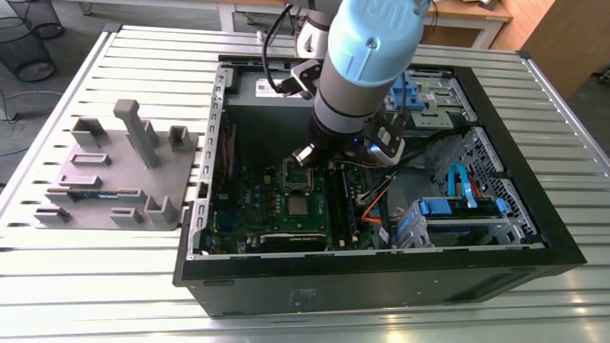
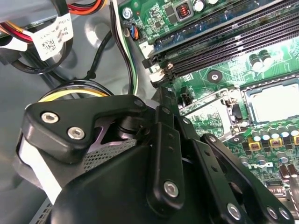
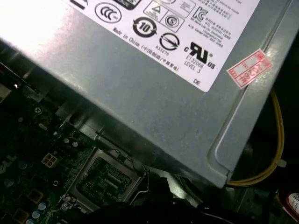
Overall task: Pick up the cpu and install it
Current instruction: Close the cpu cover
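Note:
The cpu (image 1: 298, 207) is a small silver square lying flat on the green motherboard (image 1: 253, 207) inside the open computer case (image 1: 381, 268). In the second wrist view the cpu (image 2: 275, 102) sits inside a metal socket frame, with a hinged metal plate (image 2: 205, 116) lying beside it. My gripper (image 1: 324, 158) hangs over the board just behind that plate (image 1: 298, 175), apart from the cpu. Its black linkages (image 2: 163, 154) fill the near part of the second wrist view. Nothing shows between its jaws.
A grey power supply box (image 3: 140, 93) with a white label looms close over the socket area (image 3: 105, 179). Black memory slots (image 2: 219, 42) and cable bundles (image 2: 121, 56) run nearby. Blue drive bays (image 1: 458, 207) stand at the exterior view's right, a grey parts holder (image 1: 114, 171) at its left.

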You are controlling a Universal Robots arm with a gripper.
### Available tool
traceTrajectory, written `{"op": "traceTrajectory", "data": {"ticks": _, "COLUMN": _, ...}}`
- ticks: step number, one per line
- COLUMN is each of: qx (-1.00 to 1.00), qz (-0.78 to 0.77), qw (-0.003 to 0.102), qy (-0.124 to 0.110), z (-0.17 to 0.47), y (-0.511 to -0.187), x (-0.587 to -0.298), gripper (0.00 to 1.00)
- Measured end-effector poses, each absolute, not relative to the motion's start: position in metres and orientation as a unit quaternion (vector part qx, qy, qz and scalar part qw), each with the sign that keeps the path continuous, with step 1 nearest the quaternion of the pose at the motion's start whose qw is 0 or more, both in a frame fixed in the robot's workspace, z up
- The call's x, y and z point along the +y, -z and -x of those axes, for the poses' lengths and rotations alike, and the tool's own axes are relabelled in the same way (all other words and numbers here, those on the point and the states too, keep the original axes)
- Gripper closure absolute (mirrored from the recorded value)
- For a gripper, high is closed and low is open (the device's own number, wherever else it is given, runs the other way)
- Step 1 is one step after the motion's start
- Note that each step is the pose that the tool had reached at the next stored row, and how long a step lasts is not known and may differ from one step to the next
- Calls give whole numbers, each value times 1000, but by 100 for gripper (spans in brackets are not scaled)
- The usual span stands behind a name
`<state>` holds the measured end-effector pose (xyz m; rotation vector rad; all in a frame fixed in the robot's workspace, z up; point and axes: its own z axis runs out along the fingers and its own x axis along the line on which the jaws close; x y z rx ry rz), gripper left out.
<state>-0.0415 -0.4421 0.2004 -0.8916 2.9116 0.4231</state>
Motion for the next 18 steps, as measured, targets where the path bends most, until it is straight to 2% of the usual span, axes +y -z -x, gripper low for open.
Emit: {"op": "traceTrajectory", "data": {"ticks": 18, "qx": 944, "qz": 298, "qw": 33, "qy": -138, "z": 45, "y": -203, "x": -442, "gripper": 89}}
